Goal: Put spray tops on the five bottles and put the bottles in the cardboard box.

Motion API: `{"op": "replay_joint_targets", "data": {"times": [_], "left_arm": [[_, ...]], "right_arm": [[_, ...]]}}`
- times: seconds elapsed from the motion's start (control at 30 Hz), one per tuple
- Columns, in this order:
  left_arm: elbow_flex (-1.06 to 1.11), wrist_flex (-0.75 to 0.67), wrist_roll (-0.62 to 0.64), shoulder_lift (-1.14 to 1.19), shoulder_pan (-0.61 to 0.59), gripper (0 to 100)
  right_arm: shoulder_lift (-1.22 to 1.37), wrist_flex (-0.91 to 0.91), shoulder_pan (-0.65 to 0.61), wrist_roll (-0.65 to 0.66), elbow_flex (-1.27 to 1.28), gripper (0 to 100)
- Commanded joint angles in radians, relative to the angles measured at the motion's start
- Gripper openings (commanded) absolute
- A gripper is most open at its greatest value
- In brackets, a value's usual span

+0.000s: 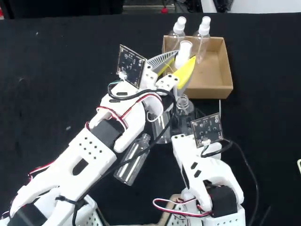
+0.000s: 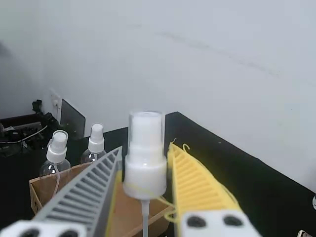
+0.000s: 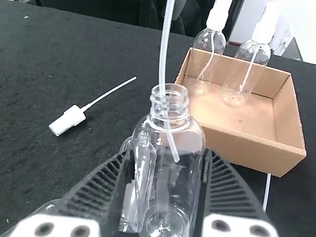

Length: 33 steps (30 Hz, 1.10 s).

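Clenched on a white spray top (image 2: 144,163) between the grey and yellow fingers (image 2: 197,187) of the left gripper (image 2: 144,150), upright, with its dip tube (image 3: 165,59) hanging down into the open neck of a clear bottle (image 3: 170,133). Gripping that bottle by its body, upright, in the right gripper (image 3: 165,160), just in front of the cardboard box (image 3: 256,128). In the box, against its far wall, one capped bottle (image 3: 210,49) and a second capped bottle (image 3: 252,54), both standing. On the black table (image 1: 47,70), a loose spray top (image 3: 66,121) lying flat, apart from the box. Also an uncapped bottle (image 1: 134,157) on its side, partly under the left arm (image 1: 94,150).
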Motion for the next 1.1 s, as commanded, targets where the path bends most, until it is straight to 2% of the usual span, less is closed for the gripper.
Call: {"op": "replay_joint_targets", "data": {"times": [0.0,0.17,0.37,0.53,0.8,1.0,1.07], "left_arm": [[-0.038,0.031,-0.002,-0.006,0.004,12],[-0.038,0.080,0.005,-0.006,0.001,23],[-0.038,0.097,0.003,-0.023,-0.001,23],[-0.028,0.129,-0.002,-0.152,-0.007,23],[-0.005,0.425,-0.002,-0.422,-0.214,23],[0.133,0.546,-0.002,-0.628,-0.398,23],[0.205,0.572,-0.002,-0.707,-0.455,23]], "right_arm": [[-0.059,-0.023,-0.006,-0.003,-0.012,16.9],[-0.059,-0.023,-0.006,0.000,-0.012,16.9],[-0.059,-0.023,-0.006,0.000,-0.012,16.9],[-0.059,-0.023,-0.006,-0.005,-0.012,16.9],[-0.059,-0.023,-0.006,-0.005,-0.012,16.9],[-0.056,-0.021,-0.002,0.002,-0.019,16.9],[-0.048,0.011,0.041,0.003,-0.061,16.9]]}}
